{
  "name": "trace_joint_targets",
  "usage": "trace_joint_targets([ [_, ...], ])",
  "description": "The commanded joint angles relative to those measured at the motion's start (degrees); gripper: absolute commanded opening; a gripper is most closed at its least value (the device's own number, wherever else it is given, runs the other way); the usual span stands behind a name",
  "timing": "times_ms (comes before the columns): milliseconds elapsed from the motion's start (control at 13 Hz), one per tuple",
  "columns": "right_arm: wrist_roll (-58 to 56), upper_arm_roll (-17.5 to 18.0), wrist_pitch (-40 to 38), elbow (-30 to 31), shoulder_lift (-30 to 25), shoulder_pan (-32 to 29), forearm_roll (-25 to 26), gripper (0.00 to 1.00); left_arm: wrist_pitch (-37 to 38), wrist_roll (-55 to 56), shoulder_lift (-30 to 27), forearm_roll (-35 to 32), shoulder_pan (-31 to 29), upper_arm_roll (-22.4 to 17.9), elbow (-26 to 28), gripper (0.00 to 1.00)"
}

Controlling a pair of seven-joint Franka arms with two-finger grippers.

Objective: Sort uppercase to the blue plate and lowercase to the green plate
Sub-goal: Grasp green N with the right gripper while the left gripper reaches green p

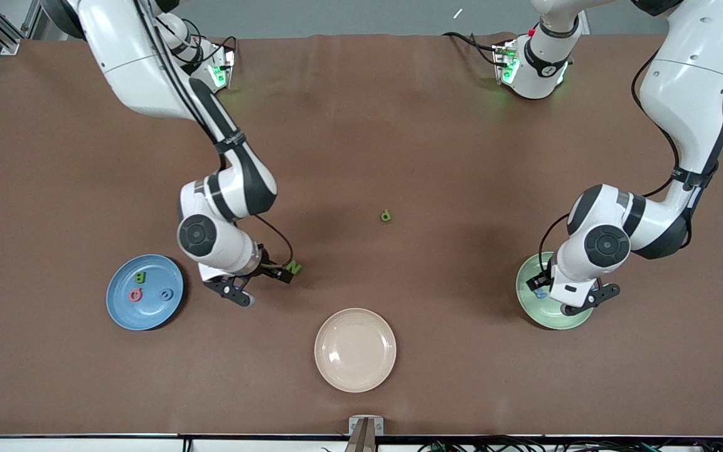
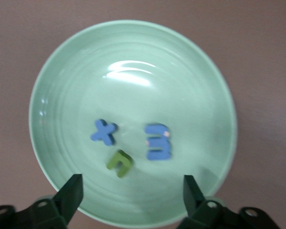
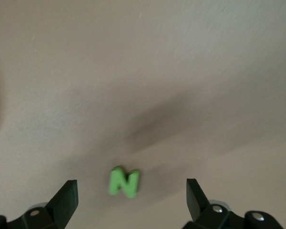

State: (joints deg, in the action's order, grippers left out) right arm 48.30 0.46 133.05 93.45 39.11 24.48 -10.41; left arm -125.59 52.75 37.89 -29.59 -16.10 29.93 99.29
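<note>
Round pale mint-green plate [image 2: 133,62] looks glossy, smooth glazed ceramic; small green foam letter N [image 3: 124,182] matt; brown table covering [image 1: 399,125] dull, cloth-like.

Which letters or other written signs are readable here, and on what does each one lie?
"N": green foam letter, on the brown table under the open right claw.
"x": blue foam letter, in the pale green plate below the open left claw.
Blue E-shaped letter and green u-shaped letter, same plate: blurred.
Three letters in the round blue plate and the lone green letter: too small.
</note>
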Motion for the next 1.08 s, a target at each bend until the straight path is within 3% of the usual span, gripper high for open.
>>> trace_joint_targets([
  [0, 6.0, -0.6, 4.8, 0.9, 1.8, 2.6, -0.7, 1.0, 1.1, 5.7, -2.2, 2.6, -0.2, 4.8, 1.4, 1.0],
  [231, 6.0, -0.8, 7.0, 1.7, 2.8, 3.6, -0.1, 0.99, 0.8, 8.9, -1.8, 2.6, 0.5, 9.8, 2.6, 0.98],
  [386, 5.6, -0.9, 6.7, 1.8, 3.0, 3.8, 0.4, 0.89, 0.1, 12.8, -1.4, 2.6, 3.2, 11.2, 3.0, 0.9],
  [694, 5.1, -1.0, 6.2, 2.0, 3.0, 3.3, 2.3, 0.47, -1.5, 26.5, 1.3, -0.5, 14.2, 10.8, 1.4, 0.85],
  [1003, 5.1, -1.0, 6.2, 2.0, 3.0, 3.3, 2.5, 0.19, -3.0, 27.2, 4.7, -2.5, 20.3, 10.5, -1.1, 0.79],
])
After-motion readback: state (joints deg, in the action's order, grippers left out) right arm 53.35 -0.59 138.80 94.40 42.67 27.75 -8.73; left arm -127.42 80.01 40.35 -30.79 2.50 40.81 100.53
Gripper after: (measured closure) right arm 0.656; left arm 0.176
